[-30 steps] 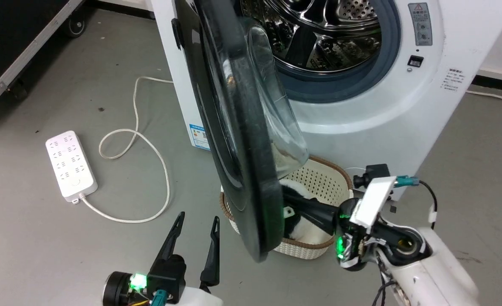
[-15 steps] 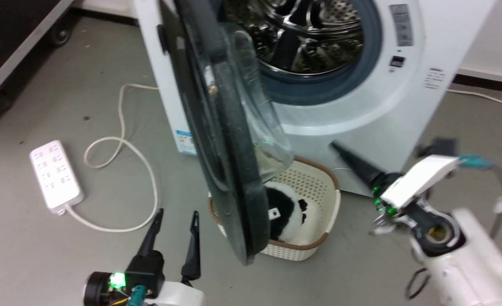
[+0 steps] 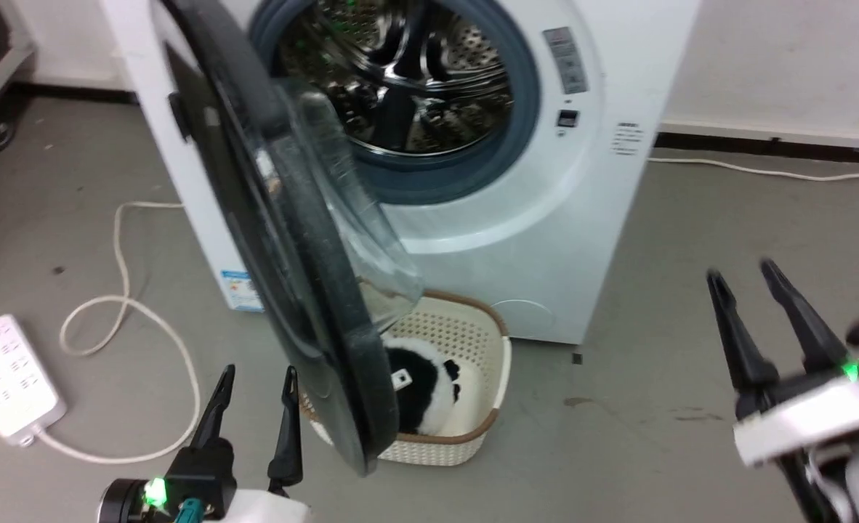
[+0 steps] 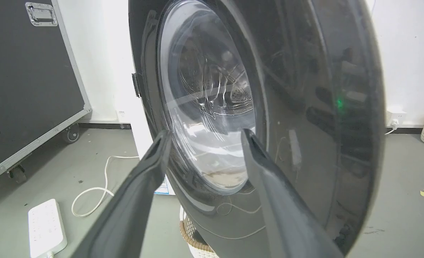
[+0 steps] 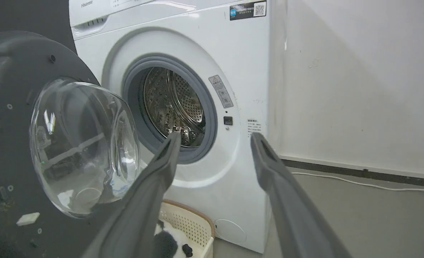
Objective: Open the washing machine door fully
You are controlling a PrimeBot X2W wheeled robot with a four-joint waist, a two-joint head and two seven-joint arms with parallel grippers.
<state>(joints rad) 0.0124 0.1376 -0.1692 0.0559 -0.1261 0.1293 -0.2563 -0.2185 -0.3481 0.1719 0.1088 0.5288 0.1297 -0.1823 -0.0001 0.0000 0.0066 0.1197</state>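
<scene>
Washing machine door (image 3: pixel 306 276) stood swung out edge-on from the left side of the white washing machine (image 3: pixel 546 240), over a cream basket (image 3: pixel 498 356) on the floor, left pincer (image 3: pixel 260 370) spread and empty near its rim, right pincer (image 3: pixel 740 271) spread, empty, well apart

The right claw (image 3: pixel 740 271) has left the washing machine door (image 3: pixel 360 363) (its jaws spread) and hangs well apart.

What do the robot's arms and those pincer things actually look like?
The left gripper and right gripper each have two long, dark, tapering fingers on a black block. Behind them the arms are white casing. A green light glows at each wrist, and a teal connector plugs in by the left one.
</scene>
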